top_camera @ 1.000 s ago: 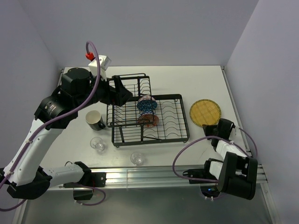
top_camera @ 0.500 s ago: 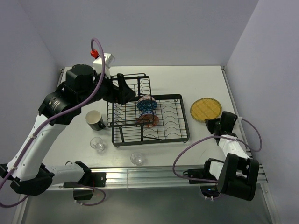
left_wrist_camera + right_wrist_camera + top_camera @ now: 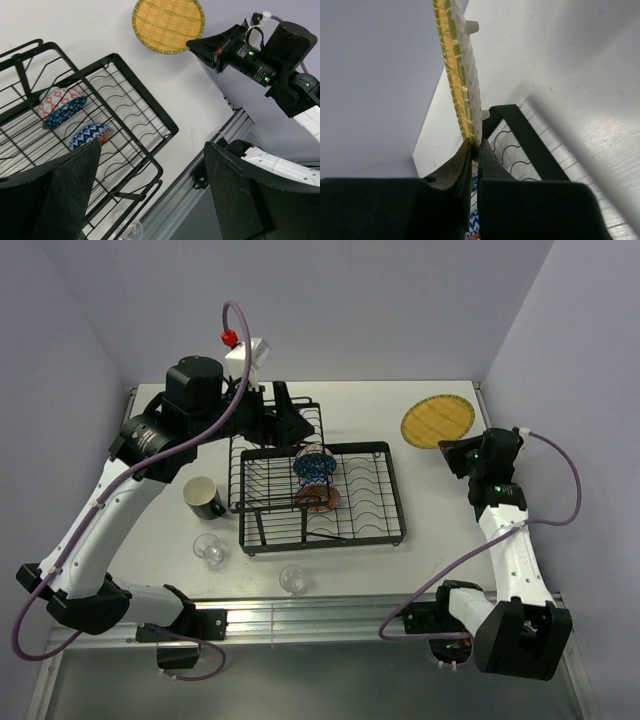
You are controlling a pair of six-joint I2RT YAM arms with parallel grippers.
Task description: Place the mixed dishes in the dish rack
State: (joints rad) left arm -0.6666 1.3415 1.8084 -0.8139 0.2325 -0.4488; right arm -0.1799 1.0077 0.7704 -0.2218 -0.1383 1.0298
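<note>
We see the right fingers clamped on the rim of the yellow plate — it hangs above the worktop, right of the dish rack; the left fingers gape wide over the rack.

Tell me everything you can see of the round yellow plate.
The round yellow plate has a woven-looking crosshatch face. Seen edge-on from the right wrist, its underside looks white and ribbed, with small pegs. The right pincer is shut on its rim and is the only thing touching it. The plate appears to be held off the table, to the right of the dish rack and apart from it, with its face toward the overhead camera. It looks whole and empty.
</note>
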